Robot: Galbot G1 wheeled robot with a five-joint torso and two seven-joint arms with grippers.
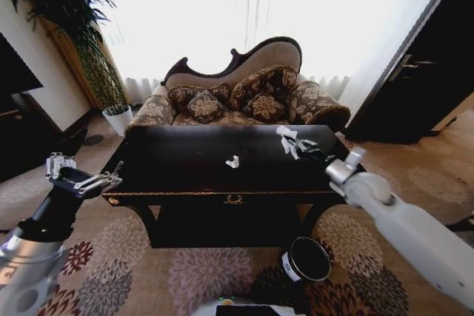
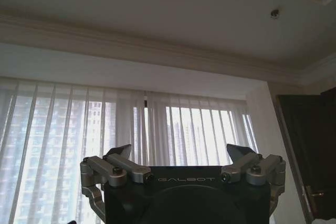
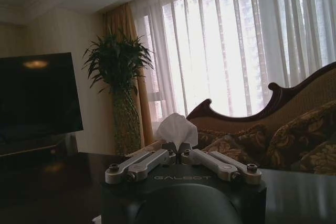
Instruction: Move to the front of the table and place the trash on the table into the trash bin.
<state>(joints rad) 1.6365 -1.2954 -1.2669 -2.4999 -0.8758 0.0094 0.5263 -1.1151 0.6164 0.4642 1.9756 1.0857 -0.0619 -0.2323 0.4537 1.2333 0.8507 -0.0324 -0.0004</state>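
Observation:
The glossy black table [image 1: 178, 160] stands straight ahead. One white crumpled paper scrap of the trash [image 1: 232, 161] lies near its middle. Over the table's far right part, my right gripper [image 1: 298, 146] is shut on another white paper wad [image 1: 286, 135]. The right wrist view shows that wad [image 3: 177, 128] pinched between the closed fingertips of the right gripper [image 3: 177, 153]. My left gripper [image 1: 109, 175] hangs open off the table's left end, holding nothing; in the left wrist view this left gripper [image 2: 178, 153] points up at the curtains. The black trash bin [image 1: 306, 260] sits on the carpet in front of the table, toward its right.
A patterned sofa [image 1: 237, 98] stands close behind the table. A tall potted plant [image 1: 100, 72] and a dark TV unit [image 1: 18, 120] are at the left. Dark doors [image 1: 426, 72] are at the right. Flowered carpet [image 1: 192, 275] lies before the table.

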